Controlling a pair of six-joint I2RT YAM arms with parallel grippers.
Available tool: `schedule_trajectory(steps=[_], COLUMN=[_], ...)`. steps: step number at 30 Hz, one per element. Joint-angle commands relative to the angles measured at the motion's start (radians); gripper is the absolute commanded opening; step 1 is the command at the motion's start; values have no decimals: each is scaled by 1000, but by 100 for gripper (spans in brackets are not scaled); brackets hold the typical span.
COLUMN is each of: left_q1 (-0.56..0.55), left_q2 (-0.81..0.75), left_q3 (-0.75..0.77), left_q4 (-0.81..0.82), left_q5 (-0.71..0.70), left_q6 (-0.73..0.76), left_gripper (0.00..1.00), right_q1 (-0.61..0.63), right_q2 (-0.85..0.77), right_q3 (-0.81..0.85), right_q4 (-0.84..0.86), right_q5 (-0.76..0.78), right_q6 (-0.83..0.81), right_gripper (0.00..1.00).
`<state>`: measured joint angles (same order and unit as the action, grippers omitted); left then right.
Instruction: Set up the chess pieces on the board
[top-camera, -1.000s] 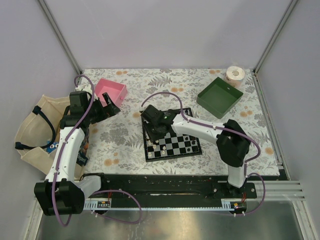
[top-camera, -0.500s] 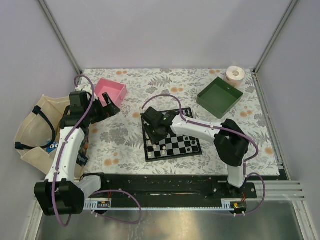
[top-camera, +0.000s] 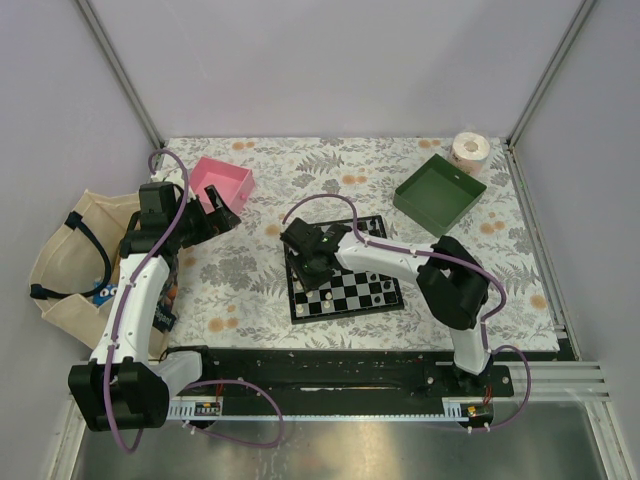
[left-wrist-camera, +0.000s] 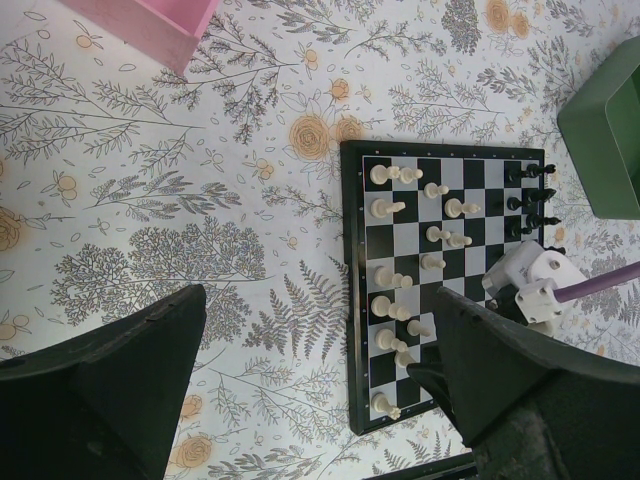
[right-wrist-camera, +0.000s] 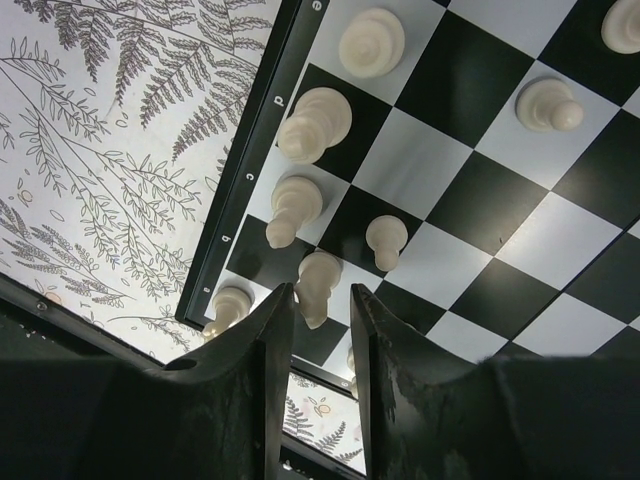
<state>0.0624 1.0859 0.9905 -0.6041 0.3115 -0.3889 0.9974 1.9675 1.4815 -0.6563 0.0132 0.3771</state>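
The board (top-camera: 360, 296) lies mid-table and also shows in the left wrist view (left-wrist-camera: 482, 250) and the right wrist view (right-wrist-camera: 470, 200). Cream chess pieces (left-wrist-camera: 392, 208) stand in two rows along its left side; black pieces (left-wrist-camera: 535, 200) stand at its far right. My right gripper (top-camera: 305, 262) is low over the board's left edge. Its jaws (right-wrist-camera: 322, 295) stand narrowly apart around one cream piece (right-wrist-camera: 318, 283), with a gap on the right side. My left gripper (top-camera: 222, 215) hangs wide open and empty above the cloth beside the pink tray, its fingers (left-wrist-camera: 110, 370) framing cloth and the board's left edge.
A pink tray (top-camera: 225, 180) stands at back left, a green tray (top-camera: 438, 192) at back right with a tape roll (top-camera: 470, 148) behind it. A cloth bag (top-camera: 65, 260) lies off the table's left edge. The right arm's white link (left-wrist-camera: 540, 280) crosses the board.
My right gripper has moved lower over the board's left side and its elbow has swung left. The left arm has not moved.
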Motion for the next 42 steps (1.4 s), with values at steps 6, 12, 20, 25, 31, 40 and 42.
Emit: schedule_trajectory(steps=[6,12,20,25,31,40,42], left_q1=[4,4,4,4,4,4,4], left_q2=[-7,-12,-12,-11,-11,-9,-11], left_q3=[10,10,10,10,10,10,8], left_q4=[30,30,30,30,30,30,30], left_q5=[26,26,26,26,26,26,26], left_q6=[10,12,10,10,10,10,12], left_gripper=[99,99,99,99,99,99,99], right_q1=[12,24,40,43,47,55,56], right_q2=[1,-30,-19,-10,8,24,24], right_q3=[51,46,60,71,85,79,79], right_q4=[-16,-17,-13,-2,6,0,1], right_q5=[-37,-42,-19,-19,-18,-18,5], right_q6=[-15,-4,13,28,36,32,34], right_gripper=[18,11,11,11,12,14,15])
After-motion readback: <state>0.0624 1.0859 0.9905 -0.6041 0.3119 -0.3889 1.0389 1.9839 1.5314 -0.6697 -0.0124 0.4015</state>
